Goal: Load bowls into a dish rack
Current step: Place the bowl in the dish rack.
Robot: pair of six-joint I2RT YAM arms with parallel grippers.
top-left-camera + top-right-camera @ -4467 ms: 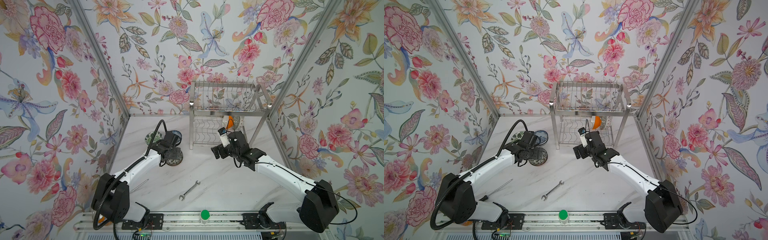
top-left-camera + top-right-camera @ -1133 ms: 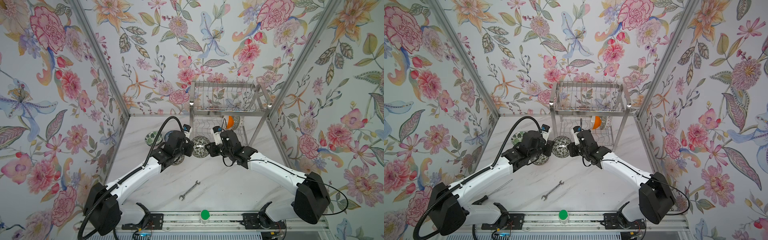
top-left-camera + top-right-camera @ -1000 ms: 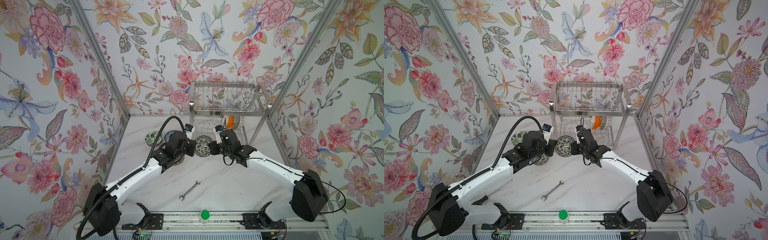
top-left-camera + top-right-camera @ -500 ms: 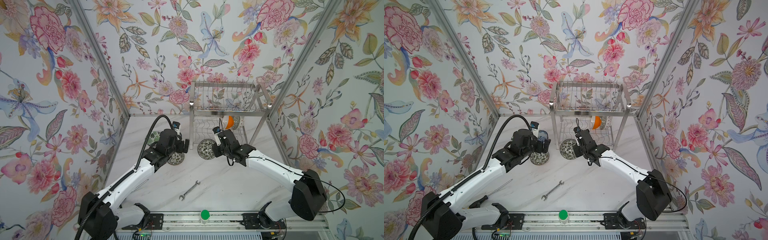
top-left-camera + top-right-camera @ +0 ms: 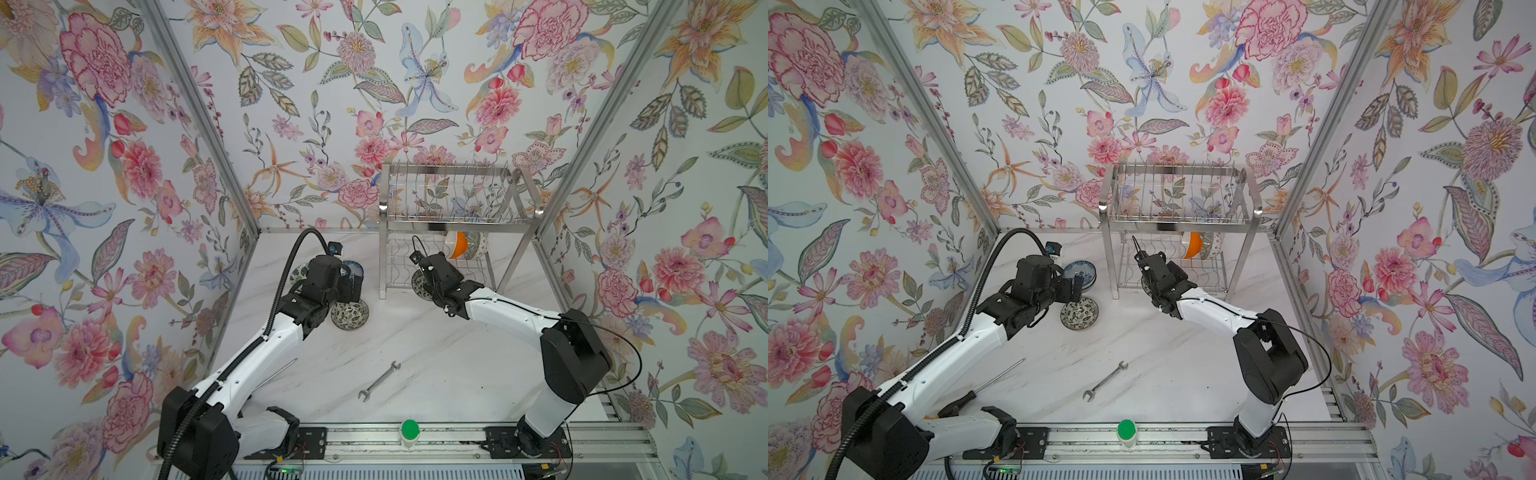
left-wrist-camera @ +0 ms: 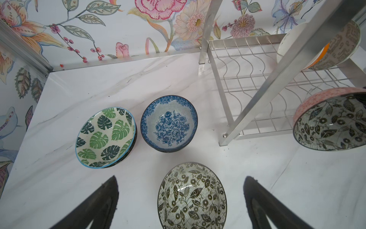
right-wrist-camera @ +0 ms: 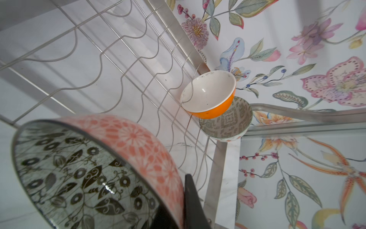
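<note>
The pink-sided bowl [image 7: 138, 142], black leaves inside, hangs tilted on edge at the front of the lower wire shelf of the dish rack [image 5: 457, 225]. Its rim is clenched in the right tool [image 5: 424, 277]. Farther back on that shelf, an orange bowl [image 7: 210, 95] leans against a grey patterned bowl [image 7: 227, 124]. Beside the rack, the left tool [image 6: 181, 179] is released, its fingers spread wide above a black-and-white bowl [image 6: 192, 198] on the surface [image 5: 415, 332]. A green-leaf bowl [image 6: 105, 136] and a blue flowered bowl [image 6: 169, 123] sit just beyond it. A wrench [image 5: 380, 381] lies well apart.
</note>
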